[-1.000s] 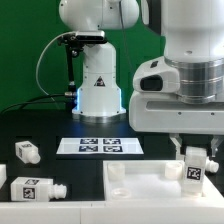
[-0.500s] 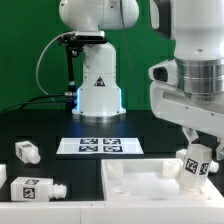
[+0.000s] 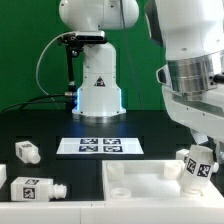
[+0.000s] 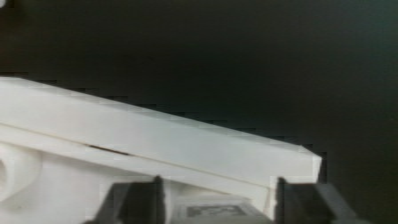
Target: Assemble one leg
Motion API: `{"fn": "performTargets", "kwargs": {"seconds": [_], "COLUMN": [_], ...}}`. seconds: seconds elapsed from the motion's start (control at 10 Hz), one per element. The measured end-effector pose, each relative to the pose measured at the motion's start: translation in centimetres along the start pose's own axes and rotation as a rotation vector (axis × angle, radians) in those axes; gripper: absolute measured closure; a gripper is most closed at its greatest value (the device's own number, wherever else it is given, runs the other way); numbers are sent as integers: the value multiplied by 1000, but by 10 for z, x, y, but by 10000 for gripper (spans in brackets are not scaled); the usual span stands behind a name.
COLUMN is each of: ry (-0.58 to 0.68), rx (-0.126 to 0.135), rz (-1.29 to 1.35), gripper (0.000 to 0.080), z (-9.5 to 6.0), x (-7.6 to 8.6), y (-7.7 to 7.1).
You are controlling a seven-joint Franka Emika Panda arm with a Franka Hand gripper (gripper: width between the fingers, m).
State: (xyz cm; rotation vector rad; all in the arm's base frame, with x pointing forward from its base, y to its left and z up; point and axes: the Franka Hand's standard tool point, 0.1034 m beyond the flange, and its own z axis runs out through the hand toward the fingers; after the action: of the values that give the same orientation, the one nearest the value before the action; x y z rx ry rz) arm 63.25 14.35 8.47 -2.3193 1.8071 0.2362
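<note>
My gripper [image 3: 201,156] is shut on a leg [image 3: 196,168], a small white block with a black-and-white tag. It holds the leg tilted over the right end of the large flat white slab [image 3: 140,182]. In the wrist view the leg [image 4: 217,213] sits between my two dark fingers [image 4: 135,202], with my gripper [image 4: 214,205] above the slab's edge [image 4: 160,135]. Two more legs lie at the exterior view's left, one at the back [image 3: 27,151] and one at the front [image 3: 35,188].
The marker board [image 3: 100,146] lies on the black table behind the slab. The robot's white base [image 3: 98,85] stands at the back, with a black cable beside it. A green wall closes the back.
My gripper has moved toward the exterior view's right with the leg in it. The arm has tilted, and the leg now leans instead of standing upright.
</note>
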Motion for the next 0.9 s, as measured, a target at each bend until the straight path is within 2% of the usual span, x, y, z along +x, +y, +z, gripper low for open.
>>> {"fn": "performTargets", "kwargs": {"seconds": [0.1, 0.2, 0.3, 0.4, 0.5, 0.7, 0.8, 0.9], "ry": [1, 5, 17, 33, 46, 47, 51, 75], "rx": [0, 2, 16, 13, 20, 18, 10, -29], "rz": [-53, -191, -387, -559, -680, -757, -884, -1155], "gripper": [436, 254, 172, 156, 156, 151, 151, 151], "z": [0, -2, -3, -2, -2, -1, -2, -6], "x": [0, 1, 5, 5, 4, 6, 10, 26], "y": [0, 0, -1, 0, 0, 0, 1, 0]}}
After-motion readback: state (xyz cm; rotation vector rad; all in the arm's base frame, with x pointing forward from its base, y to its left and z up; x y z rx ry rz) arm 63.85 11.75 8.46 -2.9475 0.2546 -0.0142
